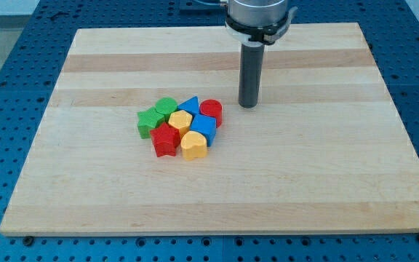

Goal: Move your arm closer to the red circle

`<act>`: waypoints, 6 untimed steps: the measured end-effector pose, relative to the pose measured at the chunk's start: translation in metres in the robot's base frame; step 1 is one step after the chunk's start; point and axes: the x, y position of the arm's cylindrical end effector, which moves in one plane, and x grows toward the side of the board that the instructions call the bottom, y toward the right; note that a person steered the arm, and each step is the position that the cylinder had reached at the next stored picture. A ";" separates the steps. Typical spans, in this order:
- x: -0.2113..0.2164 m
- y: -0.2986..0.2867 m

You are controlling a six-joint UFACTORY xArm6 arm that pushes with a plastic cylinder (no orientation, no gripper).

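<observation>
The red circle (211,111) sits at the right end of a tight cluster of blocks near the middle of the wooden board (86,189). My tip (248,105) rests on the board a short way to the right of the red circle and slightly above it in the view, not touching it. The cluster also holds a blue triangle (190,105), a green circle (166,108), a green star (149,121), a yellow block (180,120), a blue block (204,127), a red star (165,139) and a yellow heart (193,145).
The board lies on a blue perforated table (13,65). The arm's body (259,16) hangs over the board's top edge, above my tip.
</observation>
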 end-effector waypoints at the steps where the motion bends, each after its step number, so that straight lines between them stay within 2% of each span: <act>1: -0.014 0.004; 3: -0.018 0.008; 4: -0.011 0.029; 6: 0.057 0.036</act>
